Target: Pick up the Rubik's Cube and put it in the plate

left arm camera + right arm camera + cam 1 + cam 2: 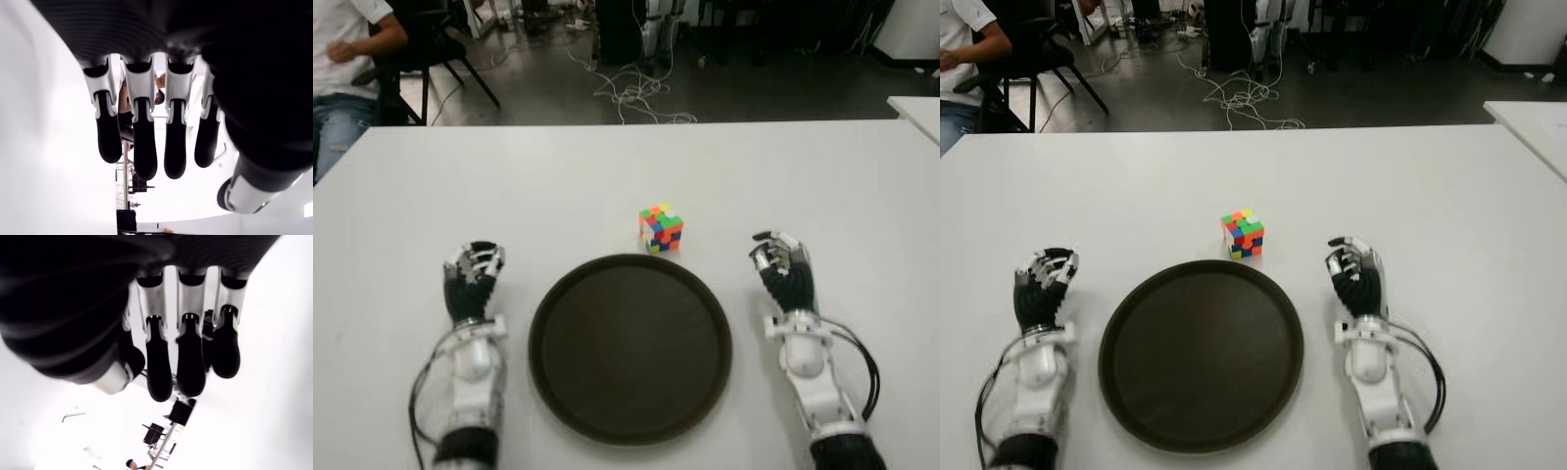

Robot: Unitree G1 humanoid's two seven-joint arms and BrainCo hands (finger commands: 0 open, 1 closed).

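Note:
A scrambled Rubik's Cube (661, 228) stands on the white table (607, 166), just beyond the far rim of the round dark plate (630, 346). The plate holds nothing. My left hand (473, 277) shows to the left of the plate, and my right hand (783, 268) to the right of it, level with the cube's near side. In both wrist views the fingers (142, 147) (188, 367) hang relaxed and hold nothing.
A person in a white shirt (337, 44) sits on a chair at the far left beyond the table. Cables (636, 93) lie on the dark floor behind. Another white table's corner (915, 108) shows at the far right.

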